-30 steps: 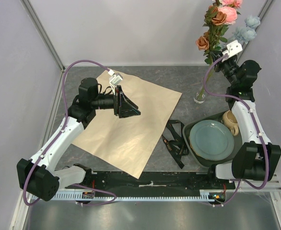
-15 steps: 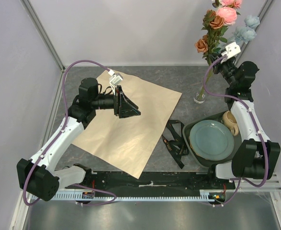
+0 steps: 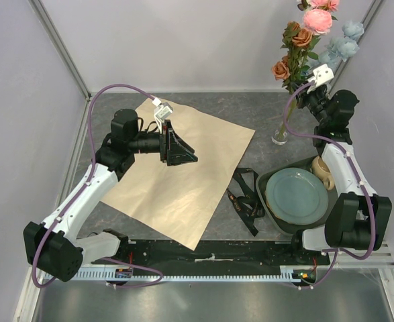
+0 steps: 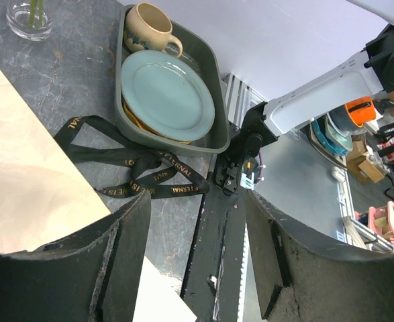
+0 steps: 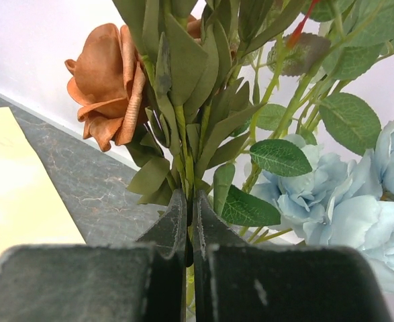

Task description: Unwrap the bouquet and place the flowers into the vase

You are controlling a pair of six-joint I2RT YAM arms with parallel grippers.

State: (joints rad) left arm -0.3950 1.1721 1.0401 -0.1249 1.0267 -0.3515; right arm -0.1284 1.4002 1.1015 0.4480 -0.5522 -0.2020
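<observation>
The flowers [image 3: 303, 37] are held upright at the far right, their stems pinched just below the leaves between the pressed-together fingers of the right gripper [image 5: 188, 201]. The lower stem ends are seen inside the vase [image 3: 280, 136], which stands on the table [image 3: 250, 111] just beyond the tray [image 3: 269, 180]. The left gripper [image 4: 195, 196] is spread and empty above the flattened kraft paper [image 3: 183, 188] on the left. The black ribbon [image 3: 245, 194] is seen lying loose between paper and tray, in which a plate [image 3: 297, 196] and a mug [image 3: 323, 172] are set.
</observation>
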